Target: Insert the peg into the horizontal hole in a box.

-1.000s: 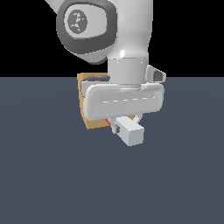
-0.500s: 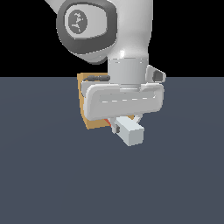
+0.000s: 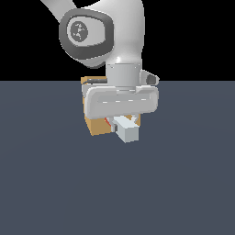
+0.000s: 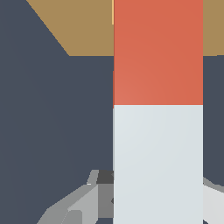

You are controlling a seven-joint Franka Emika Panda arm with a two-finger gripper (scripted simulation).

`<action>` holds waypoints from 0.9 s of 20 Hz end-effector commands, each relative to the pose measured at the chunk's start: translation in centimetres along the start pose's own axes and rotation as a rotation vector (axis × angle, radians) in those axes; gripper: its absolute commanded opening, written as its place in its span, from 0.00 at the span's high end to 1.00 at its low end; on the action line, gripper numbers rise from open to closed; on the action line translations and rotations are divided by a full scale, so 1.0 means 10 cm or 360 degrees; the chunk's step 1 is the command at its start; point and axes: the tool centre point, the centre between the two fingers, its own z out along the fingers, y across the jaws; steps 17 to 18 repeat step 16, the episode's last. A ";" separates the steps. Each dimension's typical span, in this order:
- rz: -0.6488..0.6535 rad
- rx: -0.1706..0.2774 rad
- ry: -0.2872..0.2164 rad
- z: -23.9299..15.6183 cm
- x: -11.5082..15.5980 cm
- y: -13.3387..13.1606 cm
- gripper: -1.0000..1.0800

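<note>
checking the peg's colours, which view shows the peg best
The wrist view. There the peg fills the frame lengthwise, red-orange half toward the box, pale half between the gripper's fingers. In the exterior view the gripper hides most of the peg: only its pale end and a sliver of red show.

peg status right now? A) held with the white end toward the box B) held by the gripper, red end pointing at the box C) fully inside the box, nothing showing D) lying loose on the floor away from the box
B: in the wrist view the peg runs between the gripper fingers, its red half reaching over the tan box, white half nearest the fingers.
</note>
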 end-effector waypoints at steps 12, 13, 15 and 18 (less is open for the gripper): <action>-0.0003 -0.0008 -0.0002 -0.03 0.69 0.02 1.00; -0.0003 -0.0008 -0.0002 -0.03 0.68 0.03 1.00; -0.0003 -0.0008 -0.0002 -0.03 0.66 0.03 1.00; -0.0003 -0.0008 -0.0002 -0.03 0.65 0.03 1.00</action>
